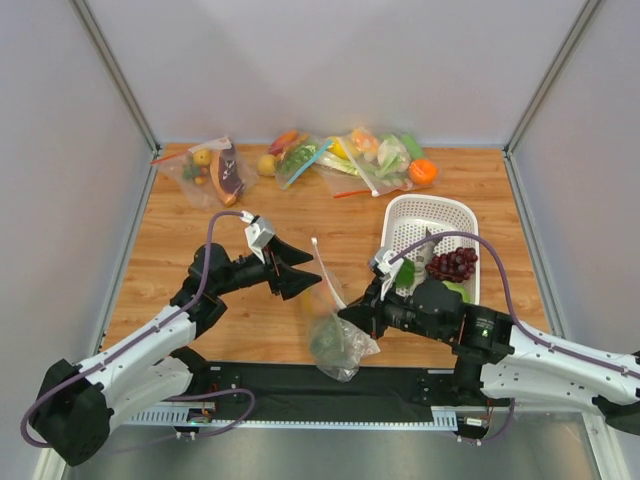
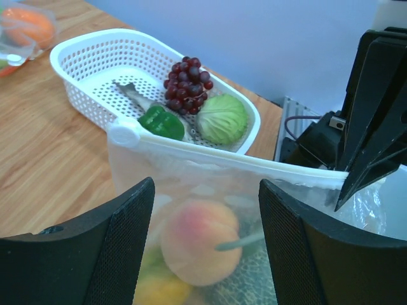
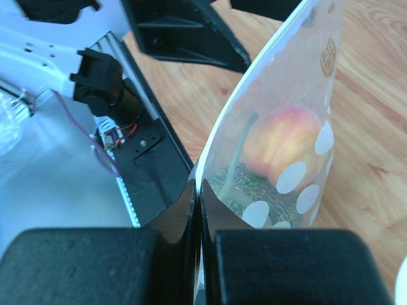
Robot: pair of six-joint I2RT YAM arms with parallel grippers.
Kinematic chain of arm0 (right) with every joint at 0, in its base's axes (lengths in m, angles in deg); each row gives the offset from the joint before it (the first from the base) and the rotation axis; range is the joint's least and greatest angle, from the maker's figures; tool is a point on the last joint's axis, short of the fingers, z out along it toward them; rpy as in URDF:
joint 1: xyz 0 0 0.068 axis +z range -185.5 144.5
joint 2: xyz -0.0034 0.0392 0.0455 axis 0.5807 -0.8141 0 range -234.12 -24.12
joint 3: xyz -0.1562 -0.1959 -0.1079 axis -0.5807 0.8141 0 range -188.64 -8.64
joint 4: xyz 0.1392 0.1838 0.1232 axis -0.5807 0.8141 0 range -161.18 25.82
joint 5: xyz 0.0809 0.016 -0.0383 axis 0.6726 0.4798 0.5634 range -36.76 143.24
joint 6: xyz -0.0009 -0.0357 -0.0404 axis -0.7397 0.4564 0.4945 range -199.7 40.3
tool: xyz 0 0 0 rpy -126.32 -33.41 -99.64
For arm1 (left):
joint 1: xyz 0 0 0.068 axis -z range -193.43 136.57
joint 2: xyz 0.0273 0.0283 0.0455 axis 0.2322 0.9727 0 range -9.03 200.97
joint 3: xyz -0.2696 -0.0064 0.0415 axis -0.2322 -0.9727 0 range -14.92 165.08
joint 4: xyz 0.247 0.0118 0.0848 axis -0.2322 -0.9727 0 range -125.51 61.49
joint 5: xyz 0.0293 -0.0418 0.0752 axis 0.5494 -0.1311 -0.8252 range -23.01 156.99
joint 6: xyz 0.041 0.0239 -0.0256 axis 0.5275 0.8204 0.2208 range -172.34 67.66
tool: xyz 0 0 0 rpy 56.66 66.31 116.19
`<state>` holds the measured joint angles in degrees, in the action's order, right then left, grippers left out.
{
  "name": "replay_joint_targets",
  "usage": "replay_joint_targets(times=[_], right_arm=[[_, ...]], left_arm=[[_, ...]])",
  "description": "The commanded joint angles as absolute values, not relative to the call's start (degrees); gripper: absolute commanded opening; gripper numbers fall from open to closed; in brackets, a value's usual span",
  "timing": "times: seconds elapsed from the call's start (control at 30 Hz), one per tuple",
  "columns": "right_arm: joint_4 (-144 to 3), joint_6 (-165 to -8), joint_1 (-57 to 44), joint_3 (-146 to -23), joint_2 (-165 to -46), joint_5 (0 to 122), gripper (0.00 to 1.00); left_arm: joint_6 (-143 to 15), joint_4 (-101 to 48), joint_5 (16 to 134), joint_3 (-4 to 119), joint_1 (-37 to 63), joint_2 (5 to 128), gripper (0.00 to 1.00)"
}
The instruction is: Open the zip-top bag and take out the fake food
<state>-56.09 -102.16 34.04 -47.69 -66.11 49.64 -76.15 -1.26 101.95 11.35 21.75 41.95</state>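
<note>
The zip-top bag [image 1: 338, 338] is off the worktop [image 1: 250, 325], held up between the two arms near the front edge. Its white zip strip is on top and its belly sags down.

The right claw [image 1: 348, 312] is pressed together on the bag's upper edge, with the plastic pinched flat between its black fingers [image 3: 172, 216]. From the left wrist, that pinch sits at one end of the strip. The white slider [image 2: 124, 132] is at the other end.

The left claw [image 1: 308, 274] stands wide apart and grips nothing. It faces the side of the bag, and its two padded fingers [image 2: 121, 254] frame the bag in its own camera. I can't tell whether they touch the plastic.

The fake food shows through the dotted plastic:
- An orange-red peach [image 3: 286, 143] sits highest.
- A bumpy grey-green ball [image 3: 238, 184] lies under it.
- A yellow fruit [image 2: 162, 289] shows low by the left claw.

Just past the bag, on the right-hand side, is a white basket [image 1: 430, 208]. It holds dark purple grapes [image 2: 187, 82], a glossy green pepper [image 2: 162, 122] and a pale cabbage [image 2: 221, 119].

More filled clear bags [image 1: 365, 160] lie along the far edge of the worktop
</note>
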Motion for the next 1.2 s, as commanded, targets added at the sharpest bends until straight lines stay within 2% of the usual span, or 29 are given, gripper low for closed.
replay_joint_targets(times=[0.0, 0.27, 0.53, 0.63, 0.8, 0.9, 1.03, 1.17], right_arm=[[-61.16, -101.50, 33.85, -48.11, -63.76, 55.26, 0.00], [-61.25, -100.45, 33.76, -47.67, -61.56, 58.25, 0.00], [-61.43, -99.92, 33.85, -46.70, -59.54, 57.81, 0.00], [-61.43, -99.83, 33.76, -46.87, -59.54, 58.16, 0.00], [-61.51, -99.66, 33.76, -47.23, -59.36, 58.95, 0.00], [-61.51, -99.66, 33.76, -47.31, -59.18, 59.39, 0.00], [-61.78, -99.83, 33.76, -47.32, -59.10, 60.36, 0.00], [-63.88, -100.36, 33.76, -46.79, -59.27, 61.59, 0.00]], left_arm=[[-80.97, 13.74, 115.14, 11.46, 17.70, 44.13, 0.73], [-92.40, 32.79, 124.28, 10.57, 15.40, 54.76, 0.73], [-108.65, 55.13, 128.42, 10.48, 15.40, 64.86, 0.73], [-110.69, 59.02, 128.86, 10.57, 15.40, 68.29, 0.73], [-107.71, 58.33, 124.47, 9.08, 15.40, 68.23, 0.71], [-102.02, 50.71, 122.63, 9.25, 15.40, 65.42, 0.70], [-91.55, 32.11, 119.29, 9.43, 15.40, 57.44, 0.70], [-85.57, 23.18, 117.35, 10.31, 15.40, 54.34, 0.72]])
